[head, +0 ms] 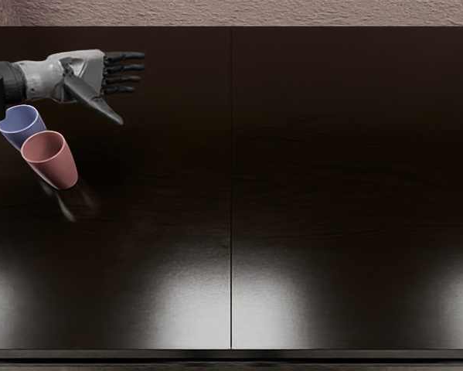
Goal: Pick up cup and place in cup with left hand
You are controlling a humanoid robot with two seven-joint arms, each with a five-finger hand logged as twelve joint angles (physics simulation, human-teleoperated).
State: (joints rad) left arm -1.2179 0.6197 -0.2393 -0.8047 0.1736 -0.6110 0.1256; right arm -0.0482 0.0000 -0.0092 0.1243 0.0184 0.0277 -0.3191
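My left hand [86, 77] reaches in above the dark counter [293, 193], fingers [124, 68] straight and holding nothing, thumb angled out toward the front. Near it are two cups — the blue cup [26, 131] partly hidden behind the red cup [53, 162] — both with open rims up.

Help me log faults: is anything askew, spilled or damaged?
Nothing stands out. The pink cup and partly hidden blue cup look upright, and the pale streaks beside the pink one look like reflections, not a spill.
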